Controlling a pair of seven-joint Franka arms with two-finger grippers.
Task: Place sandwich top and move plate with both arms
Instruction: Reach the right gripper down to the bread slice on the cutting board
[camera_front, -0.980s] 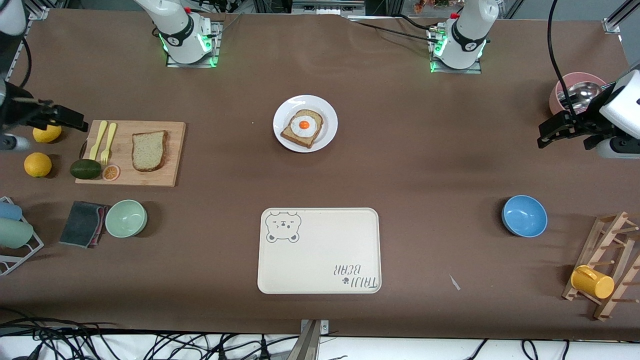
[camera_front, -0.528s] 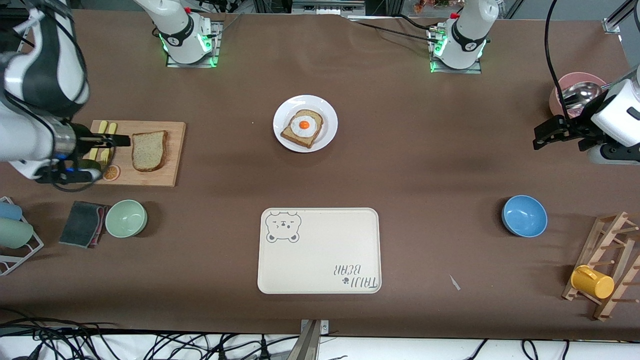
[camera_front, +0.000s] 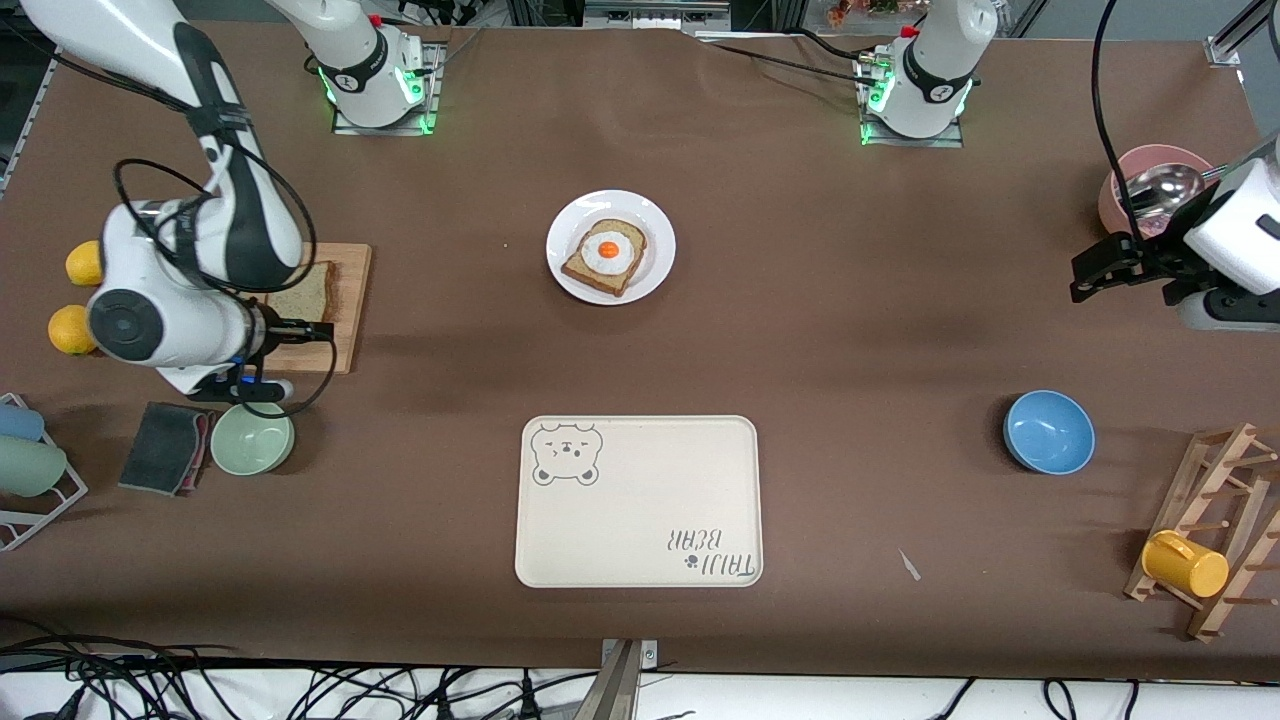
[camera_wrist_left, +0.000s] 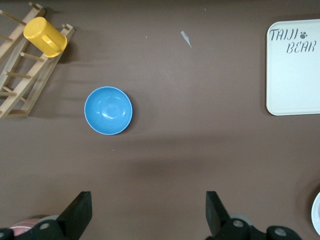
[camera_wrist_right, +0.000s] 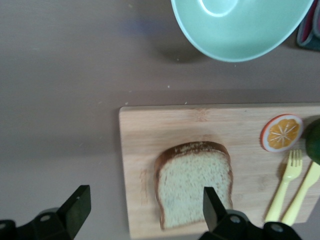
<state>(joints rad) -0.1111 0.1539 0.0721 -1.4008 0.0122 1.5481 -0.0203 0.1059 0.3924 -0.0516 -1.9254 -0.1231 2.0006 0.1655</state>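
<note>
The sandwich top (camera_front: 313, 289), a plain brown slice, lies on a wooden cutting board (camera_front: 352, 300) at the right arm's end; my right arm hides most of it. In the right wrist view the slice (camera_wrist_right: 194, 182) lies under my open, empty right gripper (camera_wrist_right: 145, 207), one finger over it and the other over bare table. The right gripper (camera_front: 322, 328) hovers over the board's edge nearer the front camera. The white plate (camera_front: 655, 228) holds an egg-topped slice (camera_front: 605, 256) mid-table. My left gripper (camera_front: 1085, 272) is open and empty in the air at the left arm's end, also in its wrist view (camera_wrist_left: 147, 210).
A cream bear tray (camera_front: 638, 500) lies nearer the front camera than the plate. A blue bowl (camera_front: 1048, 431), a wooden rack with a yellow cup (camera_front: 1185, 563) and a pink bowl (camera_front: 1150, 170) are at the left arm's end. A green bowl (camera_front: 252, 437), cloth (camera_front: 160, 447) and lemons (camera_front: 72, 330) surround the board; a yellow fork, a yellow knife and an orange slice (camera_wrist_right: 281, 132) lie on it.
My right arm has swung in from the table's end and now hangs over the cutting board and the bread slice. My left gripper has barely moved.
</note>
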